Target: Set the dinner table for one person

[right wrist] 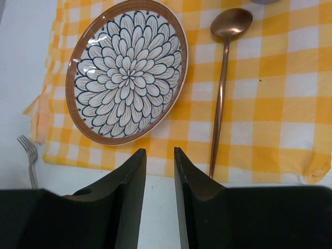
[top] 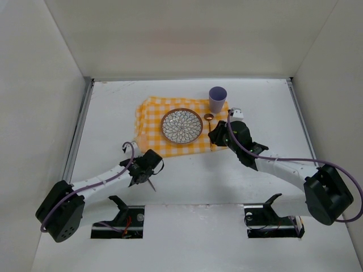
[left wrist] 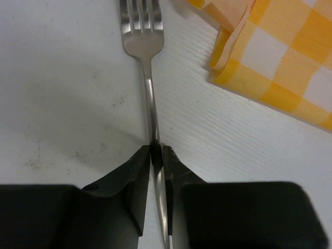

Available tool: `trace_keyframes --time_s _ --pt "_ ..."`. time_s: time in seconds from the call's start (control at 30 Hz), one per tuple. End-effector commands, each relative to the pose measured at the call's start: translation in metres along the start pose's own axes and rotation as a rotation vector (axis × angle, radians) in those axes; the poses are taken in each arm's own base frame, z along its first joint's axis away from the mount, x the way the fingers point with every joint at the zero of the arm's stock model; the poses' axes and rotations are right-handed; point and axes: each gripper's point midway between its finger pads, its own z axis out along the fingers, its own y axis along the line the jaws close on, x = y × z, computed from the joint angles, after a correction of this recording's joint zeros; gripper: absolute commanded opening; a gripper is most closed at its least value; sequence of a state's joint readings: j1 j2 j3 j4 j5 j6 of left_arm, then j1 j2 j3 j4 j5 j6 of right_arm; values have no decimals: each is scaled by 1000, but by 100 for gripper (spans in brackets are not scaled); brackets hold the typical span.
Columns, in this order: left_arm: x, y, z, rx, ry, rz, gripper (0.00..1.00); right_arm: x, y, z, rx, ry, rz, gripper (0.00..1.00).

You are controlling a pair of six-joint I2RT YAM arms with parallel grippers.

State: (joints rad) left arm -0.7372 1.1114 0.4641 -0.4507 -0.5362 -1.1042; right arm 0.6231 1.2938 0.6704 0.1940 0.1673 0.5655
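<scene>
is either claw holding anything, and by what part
Left claw grips the fork by its handle; right claw holds nothing, jaws apart.

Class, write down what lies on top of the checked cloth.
A patterned plate, a copper spoon and a purple cup. The tabletop under the cloth is covered.

White dinner table (top: 187,184) w/ checked cloth (top: 148,122) mid-back, fork (left wrist: 141,26) by cloth's front-L corner
</scene>
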Motion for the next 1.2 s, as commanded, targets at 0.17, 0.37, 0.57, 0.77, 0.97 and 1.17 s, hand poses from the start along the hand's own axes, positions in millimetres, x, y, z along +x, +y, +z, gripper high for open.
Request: trace_keyframes --time_s 0.17,0.37,0.57,0.77,0.97,1.17 --pt "7 10 -7 4 35 48 5 -20 0 1 -6 -58 37 34" --pt "-19 1 -36 2 -58 191 3 -22 -2 0 -4 -64 53 34" --pt "-58 -35 -60 57 -153 264 3 -23 -2 -1 -5 -69 60 34" --pt "-92 -87 -62 124 -208 345 3 -23 -5 0 3 -72 64 34" --pt "-125 -105 -22 47 -207 458 3 -21 -8 3 20 -73 62 34" --pt "-137 -112 16 55 -158 449 3 -21 -10 3 22 -74 65 34"
